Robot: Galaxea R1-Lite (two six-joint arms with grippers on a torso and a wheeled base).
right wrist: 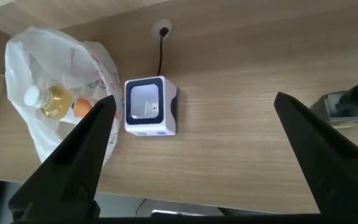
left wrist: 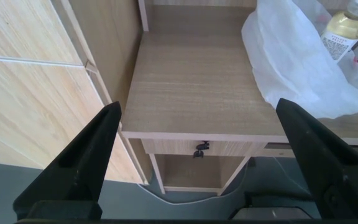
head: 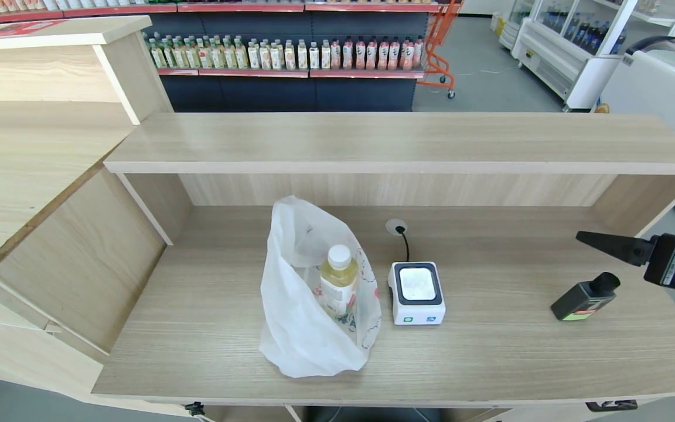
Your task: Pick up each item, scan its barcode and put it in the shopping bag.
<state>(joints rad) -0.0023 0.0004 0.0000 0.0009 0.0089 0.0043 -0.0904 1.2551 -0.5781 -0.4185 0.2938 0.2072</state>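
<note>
Presently the left end effector (left wrist: 199,104) and right end effector (right wrist: 194,98) both hang released.

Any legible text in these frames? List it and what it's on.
No text is readable.
Label on the clear plastic bottle of yellow drink: too small.
Print on the white plastic shopping bag: blurred.
Front icons on the white box scanner: too small.
Label on the dark flat bottle: blurred.

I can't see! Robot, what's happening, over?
Left gripper, right gripper open, empty. Yellow drink bottle inside white plastic bag. Dark black-capped bottle standing on wooden counter.
</note>
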